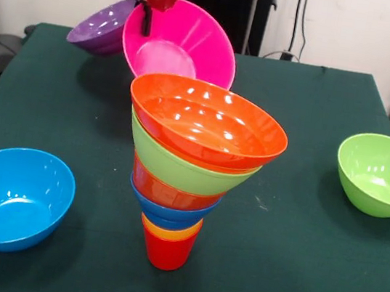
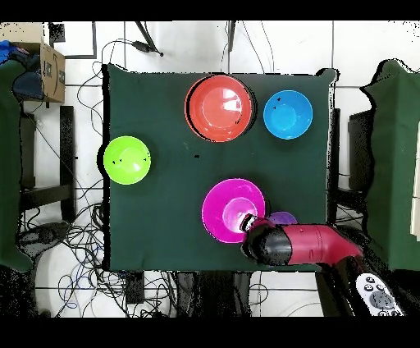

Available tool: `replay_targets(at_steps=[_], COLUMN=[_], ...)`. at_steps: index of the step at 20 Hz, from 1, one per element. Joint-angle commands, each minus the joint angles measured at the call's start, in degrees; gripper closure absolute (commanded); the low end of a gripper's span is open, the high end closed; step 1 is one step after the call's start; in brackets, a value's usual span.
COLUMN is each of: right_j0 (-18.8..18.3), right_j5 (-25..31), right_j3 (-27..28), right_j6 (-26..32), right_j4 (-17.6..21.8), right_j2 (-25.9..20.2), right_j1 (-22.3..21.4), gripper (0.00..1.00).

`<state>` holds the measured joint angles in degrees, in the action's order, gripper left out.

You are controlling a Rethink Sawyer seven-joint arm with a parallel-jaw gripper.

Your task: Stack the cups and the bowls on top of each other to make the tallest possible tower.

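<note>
nearest stands the tower (image 1: 187, 171); behind it the claw (image 1: 146, 18) grips the tilted pink bowl (image 1: 184, 45), which wants levelling before centring over the tower.

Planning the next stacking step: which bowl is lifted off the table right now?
The pink bowl, tilted and raised at the gripper; the light blue bowl and lone green bowl rest on the table.

Lighting: bright, even, from overhead. Glare: white specular spots on glossy bowls (image 1: 208, 122). Shadows: soft, short, on tabletop (image 1: 300, 228). Focus: sharp.
</note>
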<state>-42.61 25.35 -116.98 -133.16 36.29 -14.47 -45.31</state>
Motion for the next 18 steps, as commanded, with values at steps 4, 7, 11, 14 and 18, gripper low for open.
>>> replay_targets(at_steps=[4,7,11,14,18], right_j0=[5.1,5.7,6.7,6.3,5.1], right_j5=[-4.7,-5.2,-6.3,-5.8,-4.7], right_j3=[2.9,3.1,3.7,4.1,3.4], right_j6=[-2.2,-2.4,-2.8,-1.4,-0.1], right_j4=[4.1,3.4,2.9,2.0,0.7], right_j2=[2.6,3.0,3.9,3.3,2.5], right_j1=[1.4,1.7,2.4,2.7,2.1], gripper=[0.0,0.0,0.0,0.0,0.0])
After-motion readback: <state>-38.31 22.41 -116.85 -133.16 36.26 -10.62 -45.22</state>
